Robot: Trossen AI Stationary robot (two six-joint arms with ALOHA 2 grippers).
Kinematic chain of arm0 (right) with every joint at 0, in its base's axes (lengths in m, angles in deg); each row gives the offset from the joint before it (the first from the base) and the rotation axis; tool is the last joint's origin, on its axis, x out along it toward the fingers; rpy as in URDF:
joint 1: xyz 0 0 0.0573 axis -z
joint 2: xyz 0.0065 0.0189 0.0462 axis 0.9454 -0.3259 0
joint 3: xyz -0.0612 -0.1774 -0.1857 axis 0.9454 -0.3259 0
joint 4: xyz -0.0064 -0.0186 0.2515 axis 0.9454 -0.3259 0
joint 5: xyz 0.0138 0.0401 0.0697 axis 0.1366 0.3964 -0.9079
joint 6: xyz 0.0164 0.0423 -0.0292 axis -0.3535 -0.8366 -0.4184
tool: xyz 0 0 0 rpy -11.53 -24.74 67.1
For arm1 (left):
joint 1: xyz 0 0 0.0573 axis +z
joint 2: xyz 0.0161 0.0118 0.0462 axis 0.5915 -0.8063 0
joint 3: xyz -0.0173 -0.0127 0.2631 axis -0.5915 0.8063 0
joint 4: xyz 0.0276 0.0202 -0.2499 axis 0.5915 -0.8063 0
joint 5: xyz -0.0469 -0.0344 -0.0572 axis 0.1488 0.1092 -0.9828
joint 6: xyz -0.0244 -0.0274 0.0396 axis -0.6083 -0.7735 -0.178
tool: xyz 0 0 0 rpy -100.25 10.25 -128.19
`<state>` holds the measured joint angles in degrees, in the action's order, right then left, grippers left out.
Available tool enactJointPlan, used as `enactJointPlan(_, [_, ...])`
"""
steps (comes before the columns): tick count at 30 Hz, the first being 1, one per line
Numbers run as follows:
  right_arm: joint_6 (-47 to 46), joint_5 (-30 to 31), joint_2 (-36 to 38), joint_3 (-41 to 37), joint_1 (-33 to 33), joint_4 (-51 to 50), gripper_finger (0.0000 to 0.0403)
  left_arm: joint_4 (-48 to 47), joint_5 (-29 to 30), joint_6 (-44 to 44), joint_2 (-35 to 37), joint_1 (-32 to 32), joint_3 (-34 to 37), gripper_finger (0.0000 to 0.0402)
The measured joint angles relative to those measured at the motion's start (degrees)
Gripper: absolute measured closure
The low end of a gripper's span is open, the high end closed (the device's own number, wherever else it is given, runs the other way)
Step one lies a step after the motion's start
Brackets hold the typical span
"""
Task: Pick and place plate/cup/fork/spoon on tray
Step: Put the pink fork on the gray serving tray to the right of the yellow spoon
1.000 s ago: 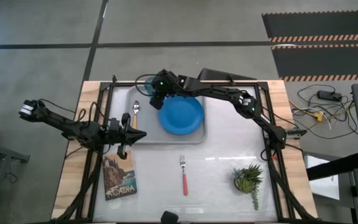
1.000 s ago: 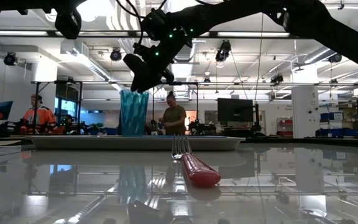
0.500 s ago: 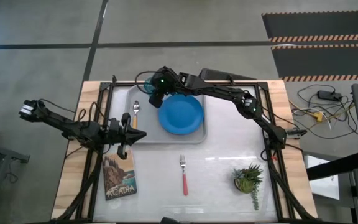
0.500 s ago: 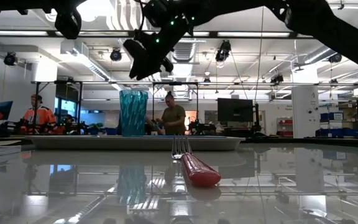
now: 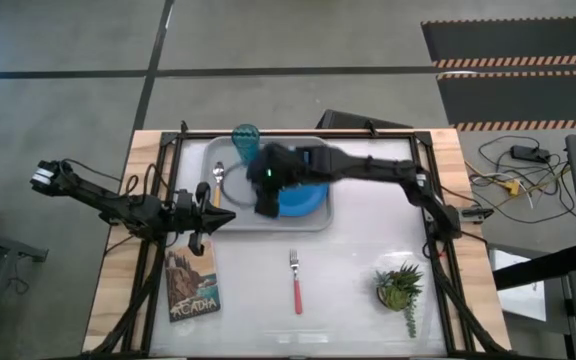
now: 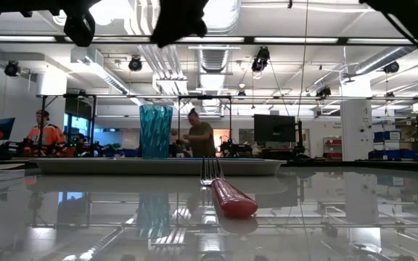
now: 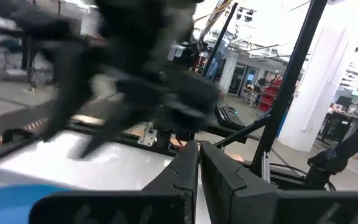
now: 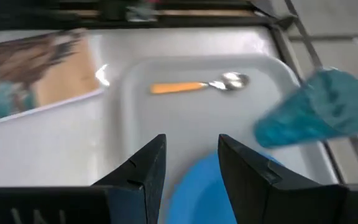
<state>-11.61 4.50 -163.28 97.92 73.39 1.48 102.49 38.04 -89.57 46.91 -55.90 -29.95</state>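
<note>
Right pincer open over plate; empty.

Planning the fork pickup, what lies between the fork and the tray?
Bare tabletop: the high view shows nothing between the fork and the tray.

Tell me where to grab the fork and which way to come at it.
Grip the fork on its pink-red handle, roughly mid-length, coming straight down from above with the fingers closing across its width. It lies flat on the white tabletop, apart from the tray, tines toward the tray and handle toward the near edge. The handle looks thicker than the metal neck, so it probably gives the surer hold.
</note>
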Motion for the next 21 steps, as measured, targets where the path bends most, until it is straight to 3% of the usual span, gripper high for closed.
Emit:
enactJointPlan(6, [3.1, 7.8, 2.5, -4.2, -10.1, 3.5, 0.0270, 0.0, 0.0, -2.1, -1.6, 0.0, 0.0, 0.0402])
enactJointPlan(11, [3.9, 8.5, 5.6, -11.2, -15.9, 9.0, 0.0271, 0.5, 0.0, -3.7, -3.2, 0.0, -0.3, 0.0402])
enactJointPlan(21, [4.1, 11.5, 20.1, -41.1, -22.3, 31.4, 0.0271, 4.2, 0.1, -5.2, -7.2, 0.0, -1.5, 0.0402])
